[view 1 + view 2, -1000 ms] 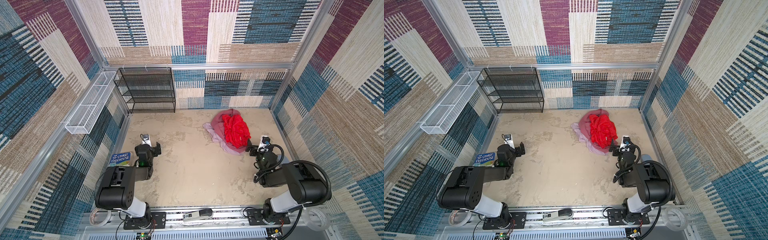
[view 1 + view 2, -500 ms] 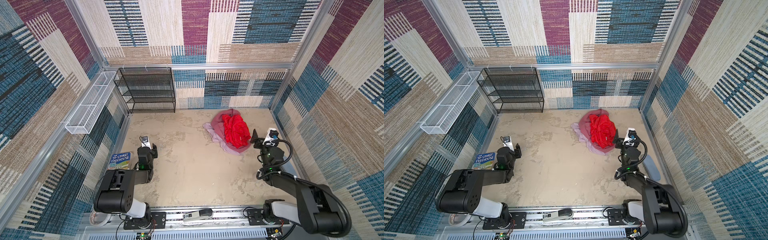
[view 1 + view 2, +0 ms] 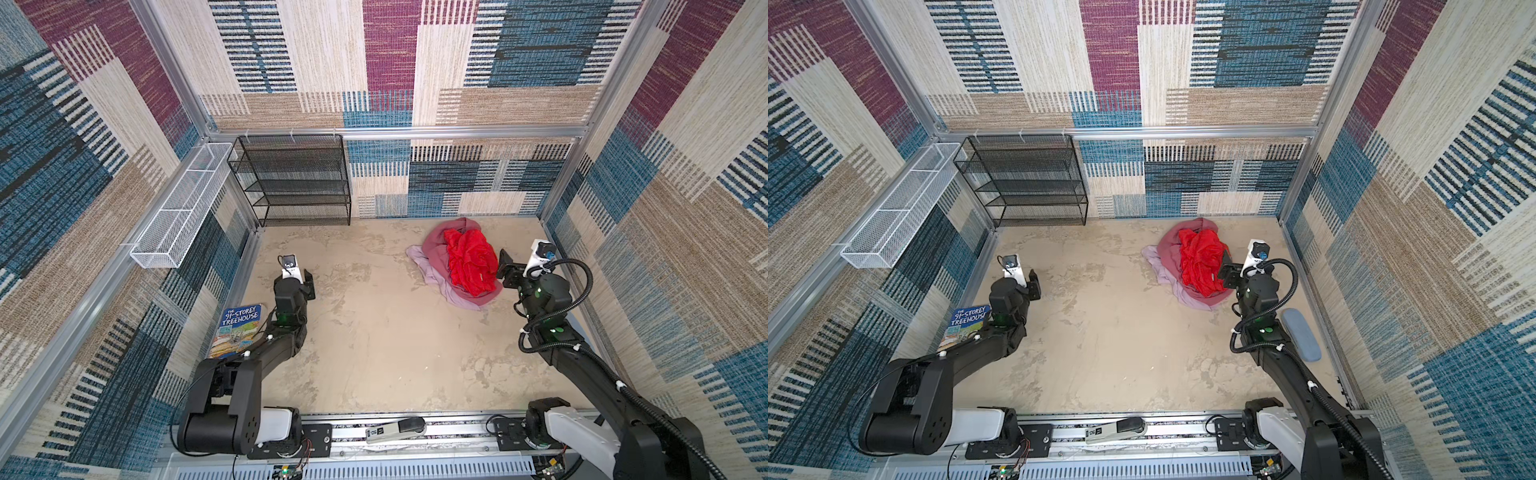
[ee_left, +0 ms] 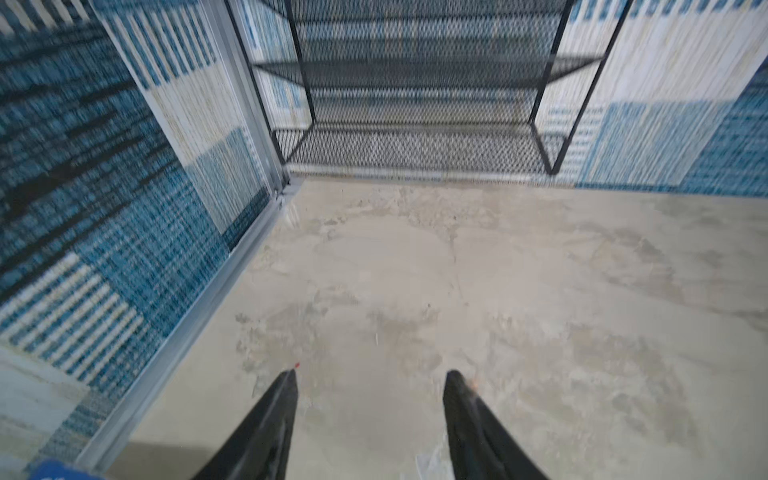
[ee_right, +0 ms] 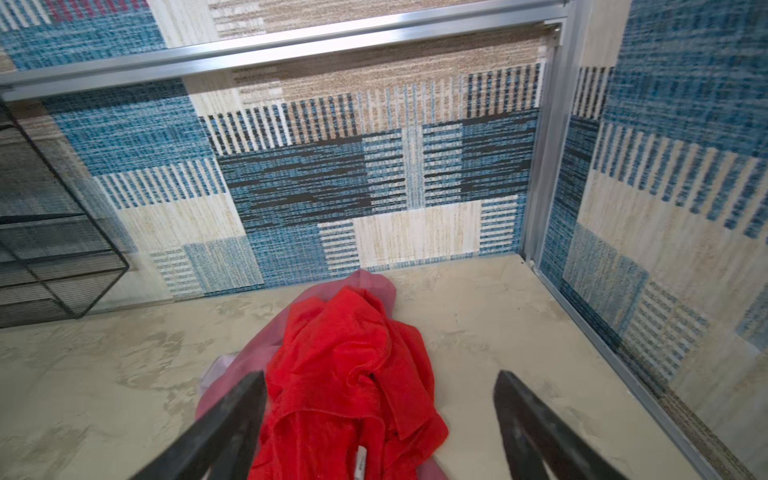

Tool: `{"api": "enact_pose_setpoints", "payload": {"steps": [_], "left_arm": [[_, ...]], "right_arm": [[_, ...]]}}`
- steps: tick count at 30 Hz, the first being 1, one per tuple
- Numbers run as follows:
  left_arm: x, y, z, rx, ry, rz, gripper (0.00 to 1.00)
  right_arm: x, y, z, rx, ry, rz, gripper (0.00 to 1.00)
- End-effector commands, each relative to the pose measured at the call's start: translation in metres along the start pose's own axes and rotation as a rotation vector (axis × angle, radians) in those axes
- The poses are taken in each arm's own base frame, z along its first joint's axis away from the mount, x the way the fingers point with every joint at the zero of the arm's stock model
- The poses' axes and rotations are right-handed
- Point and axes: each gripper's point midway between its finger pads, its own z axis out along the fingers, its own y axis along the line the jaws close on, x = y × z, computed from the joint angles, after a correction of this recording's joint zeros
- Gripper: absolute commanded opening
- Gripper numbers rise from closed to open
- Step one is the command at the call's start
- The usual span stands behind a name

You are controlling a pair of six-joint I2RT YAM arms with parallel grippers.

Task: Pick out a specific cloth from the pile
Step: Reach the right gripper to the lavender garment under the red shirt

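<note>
Lilac, pale and matte: the cloth (image 3: 417, 254) we want sits at the bottom of the pile (image 3: 440, 266) on the counter (image 3: 374, 353). The red cloth (image 3: 471, 264) lies on top and a dusty-rose cloth (image 3: 434, 249) in between.

Only the lilac margins show. One strip pokes out from under the rose layer on the side of the red cloth away from the right pincer (image 5: 380, 374). A thin fringe also runs along the edge of the red cloth nearest the arm bases. In the right wrist view just a sliver of lilac (image 5: 218, 365) peeks out beside the red cloth.

The right pincer is spread wide and holds nothing. It hangs just beside the red cloth, with the jaws framing that cloth's near end. The left pincer (image 4: 372, 372) is well apart from the red cloth, over bare counter. Its jaws are partly apart and empty.

Handling, as we judge it:
- It looks light, limp and not fragile. It will drape and stretch rather than lift as a sheet.
- Two cloths weigh it down, so a pull will likely drag them along.
- The best hold is probably a low pinch on the exposed lilac strip beyond the red cloth, tight to the counter.
- The risk is nipping the rose layer too, since the shades are close and the edges overlap.
</note>
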Motion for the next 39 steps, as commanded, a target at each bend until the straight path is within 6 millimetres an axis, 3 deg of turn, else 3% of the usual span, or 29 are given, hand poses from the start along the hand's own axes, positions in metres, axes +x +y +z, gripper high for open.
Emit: {"api": "enact_pose_setpoints", "payload": {"steps": [1, 5, 8, 15, 21, 30, 39], "left_arm": [[0.018, -0.002, -0.005, -0.016, 0.171, 0.011, 0.59], [-0.007, -0.030, -0.018, 0.047, 0.193, -0.001, 0.59], [-0.015, -0.051, -0.034, 0.110, 0.232, -0.026, 0.59], [0.004, -0.078, -0.069, 0.241, 0.378, -0.194, 0.59], [0.022, -0.076, -0.082, 0.233, 0.452, -0.218, 0.59], [0.043, -0.082, -0.081, 0.236, 0.539, -0.221, 0.59], [0.047, -0.084, -0.080, 0.239, 0.566, -0.189, 0.59]], "right_arm": [[0.016, 0.023, 0.002, -0.041, 0.099, -0.015, 0.86], [0.045, 0.065, 0.001, -0.123, 0.225, -0.056, 0.79], [0.072, 0.089, -0.004, -0.166, 0.333, -0.073, 0.72], [0.119, 0.136, -0.016, -0.267, 0.488, -0.068, 0.58], [0.145, 0.158, -0.005, -0.299, 0.578, -0.086, 0.52], [0.179, 0.186, 0.034, -0.307, 0.688, -0.134, 0.48], [0.208, 0.195, 0.069, -0.250, 0.760, -0.172, 0.50]]}}
